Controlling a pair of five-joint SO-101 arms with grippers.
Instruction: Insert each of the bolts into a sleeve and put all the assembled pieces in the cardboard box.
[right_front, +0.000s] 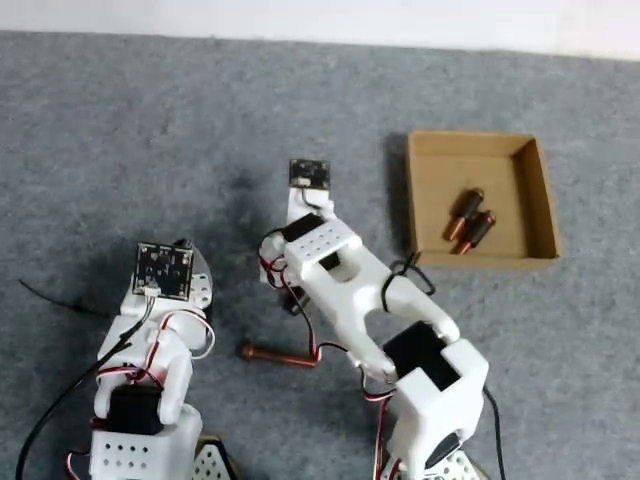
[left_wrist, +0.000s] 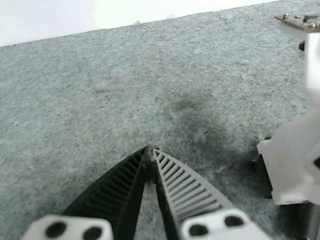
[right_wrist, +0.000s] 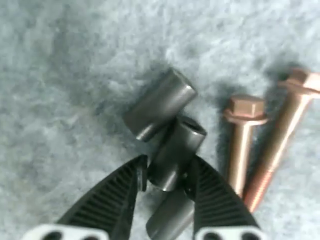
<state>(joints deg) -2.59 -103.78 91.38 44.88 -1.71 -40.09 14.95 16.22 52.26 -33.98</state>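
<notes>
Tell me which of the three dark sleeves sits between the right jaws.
The middle sleeve, held between the jaws of the right gripper. The far sleeve lies free beyond them; the near sleeve lies closer to the wrist.

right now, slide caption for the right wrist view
Right gripper clasps a dark sleeve beside two copper bolts on grey carpet.

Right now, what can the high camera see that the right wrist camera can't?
The high view adds the cardboard box with two assembled pieces inside it. The right wrist view adds three dark sleeves, with the right tool closed around the middle sleeve, and two bolts. Both share the grey carpet, but the copper bolt lying on it in the high view is a third one.
</notes>
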